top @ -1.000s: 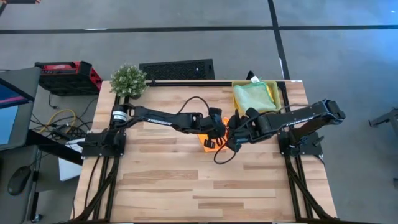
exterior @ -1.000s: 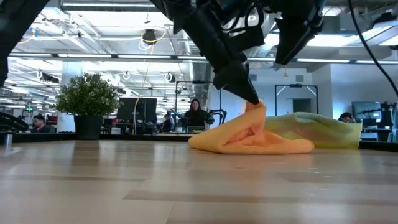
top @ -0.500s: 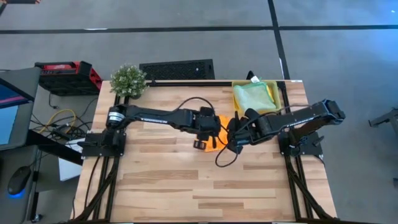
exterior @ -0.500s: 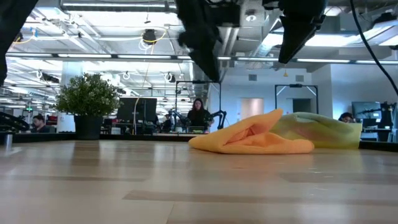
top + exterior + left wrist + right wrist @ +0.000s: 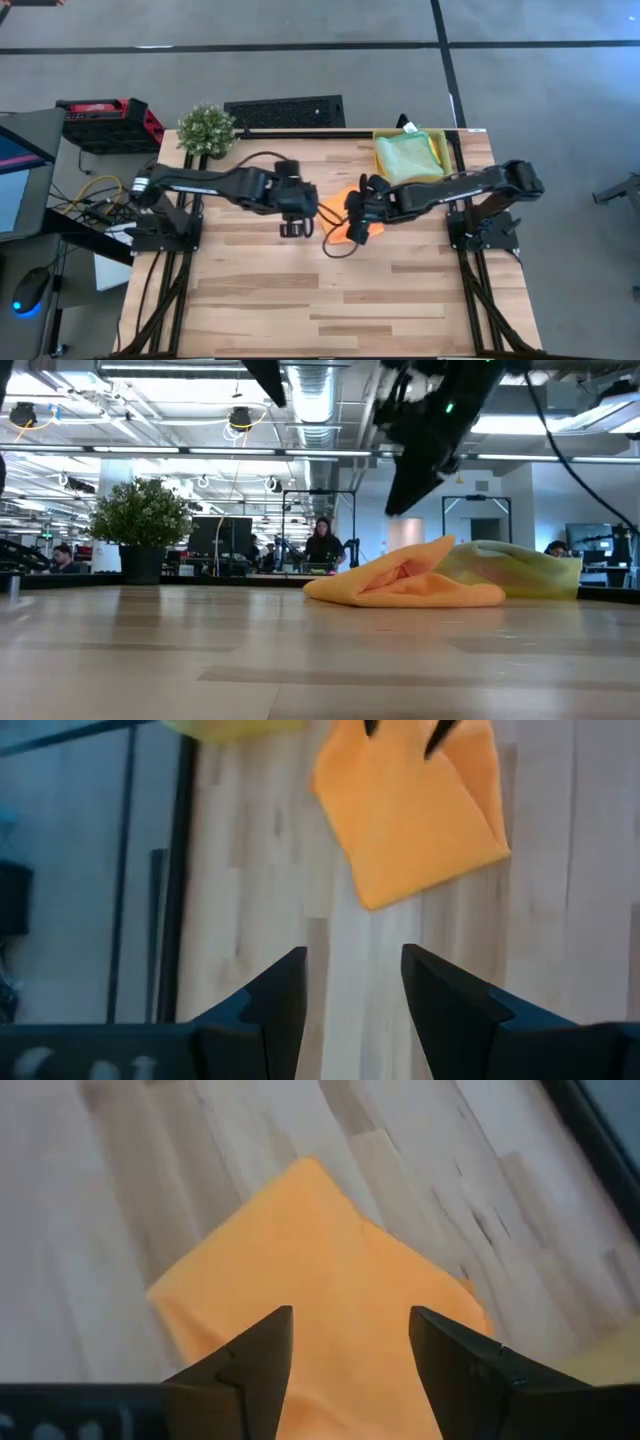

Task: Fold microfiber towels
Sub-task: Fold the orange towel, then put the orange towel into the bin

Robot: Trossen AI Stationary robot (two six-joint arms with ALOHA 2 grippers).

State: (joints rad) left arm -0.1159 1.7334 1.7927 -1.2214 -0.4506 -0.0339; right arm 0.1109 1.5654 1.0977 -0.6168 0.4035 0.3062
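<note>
The orange towel point(image 5: 336, 212) lies folded on the table near its middle; it also shows in the low view point(image 5: 405, 584), the left wrist view point(image 5: 410, 810) and the right wrist view point(image 5: 320, 1260). My right gripper point(image 5: 354, 233) hovers open just above it point(image 5: 350, 1342), clear of the cloth point(image 5: 408, 495). My left gripper point(image 5: 290, 229) is open and empty point(image 5: 353, 982), to the towel's left. A pale green towel point(image 5: 408, 155) lies in the yellow tray point(image 5: 441, 146) at the far right. The pink towel is out of view.
A potted plant point(image 5: 206, 128) stands at the table's far left corner. A black cable point(image 5: 340, 248) hangs from the right arm over the table near the towel. Bare wood stretches along the near half of the table point(image 5: 320, 310).
My left gripper has let go of the orange towel's raised fold, risen and drawn back toward the table's left edge. The raised fold has dropped over onto the towel, which now lies lower. My right gripper has moved a little leftward over the towel.
</note>
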